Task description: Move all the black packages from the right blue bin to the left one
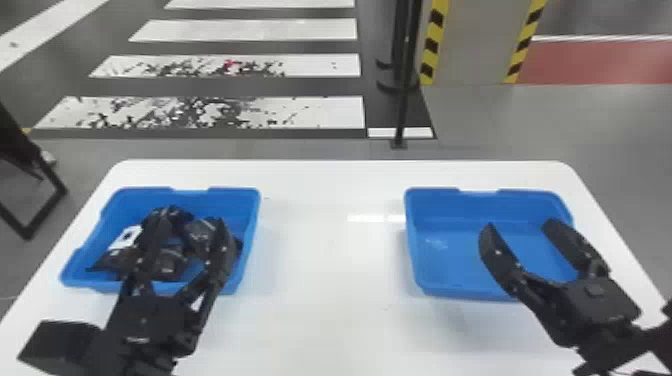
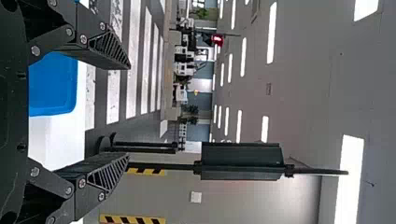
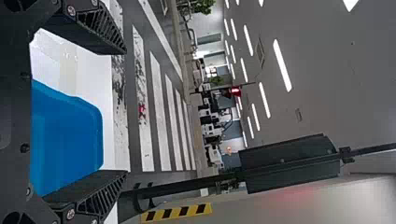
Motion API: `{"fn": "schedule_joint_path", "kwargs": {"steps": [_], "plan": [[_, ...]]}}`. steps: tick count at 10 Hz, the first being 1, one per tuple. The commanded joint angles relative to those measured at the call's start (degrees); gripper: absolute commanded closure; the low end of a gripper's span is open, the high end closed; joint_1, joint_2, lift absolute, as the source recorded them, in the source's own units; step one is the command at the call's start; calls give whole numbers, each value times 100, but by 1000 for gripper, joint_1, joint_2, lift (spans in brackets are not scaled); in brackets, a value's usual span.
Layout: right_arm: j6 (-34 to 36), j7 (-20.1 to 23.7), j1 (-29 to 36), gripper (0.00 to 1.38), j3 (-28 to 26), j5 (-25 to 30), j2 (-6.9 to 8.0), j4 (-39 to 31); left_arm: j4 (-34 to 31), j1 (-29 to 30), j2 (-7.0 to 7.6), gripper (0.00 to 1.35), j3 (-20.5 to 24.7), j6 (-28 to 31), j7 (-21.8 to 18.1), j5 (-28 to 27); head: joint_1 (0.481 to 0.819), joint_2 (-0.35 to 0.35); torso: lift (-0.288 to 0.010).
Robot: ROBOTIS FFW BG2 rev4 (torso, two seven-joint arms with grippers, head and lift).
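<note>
Two left fingers (image 1: pixel 223 252) partly hide packages (image 1: pixel 199 232); a post (image 1: pixel 401 110) stands beyond.

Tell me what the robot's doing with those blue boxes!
The robot's left claw is open over the left blue bin, where the black packages lie. Its right claw is open over the right blue bin, where I see no packages. Neither claw holds anything, and the moving job looks finished.

Table (image 1: pixel 320 330): white, with round corners | Floor (image 1: pixel 310 148): grey, white stripes (image 1: pixel 250 30) beyond the table, a red area (image 1: pixel 600 62) at right | Pillar (image 1: pixel 475 40): grey, yellow-black tape (image 1: pixel 431 52) on its edges | Pole (image 1: pixel 402 105): black, upright | Ceiling (image 2: pixel 303 84): grey, long lights (image 2: pixel 271 32) are shining
</note>
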Motion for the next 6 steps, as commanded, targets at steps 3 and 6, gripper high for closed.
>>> {"fn": "schedule_joint_path", "kwargs": {"steps": [3, 6], "plan": [[-1, 0, 30, 121, -11, -12, 0, -42, 6, 0, -16, 410, 51, -20, 0, 34, 695, 40, -140], [-1, 0, 30, 121, -11, -12, 9, -42, 6, -28, -8, 410, 39, -48, 9, 45, 695, 42, -140]]}}
